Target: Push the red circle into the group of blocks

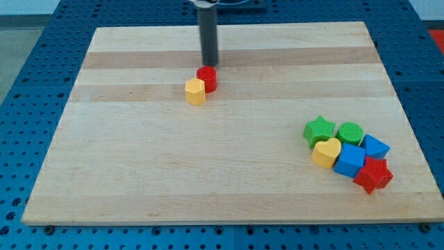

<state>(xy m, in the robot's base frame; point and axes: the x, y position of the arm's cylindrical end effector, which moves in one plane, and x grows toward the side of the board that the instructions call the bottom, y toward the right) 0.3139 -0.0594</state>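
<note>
Tool: my tip (209,64) just above red circle (207,78); yellow hexagon (195,91) touching, group far right.

cylinder (207,78) touching hexagon (195,92), cluster (347,153) far right, below

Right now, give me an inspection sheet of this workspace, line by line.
Surface: wooden board on a blue perforated table.
Job's things: red circle touching a yellow hexagon; group at the view's lower right: green star, green circle, yellow heart, two blue blocks, red star.
Clutter: nothing seen.
Grippers: none; my tip sits just above the red circle in the view.
Cables: nothing seen.
Surroundings: grey floor past the table at the upper left, something red at the upper right edge.
</note>
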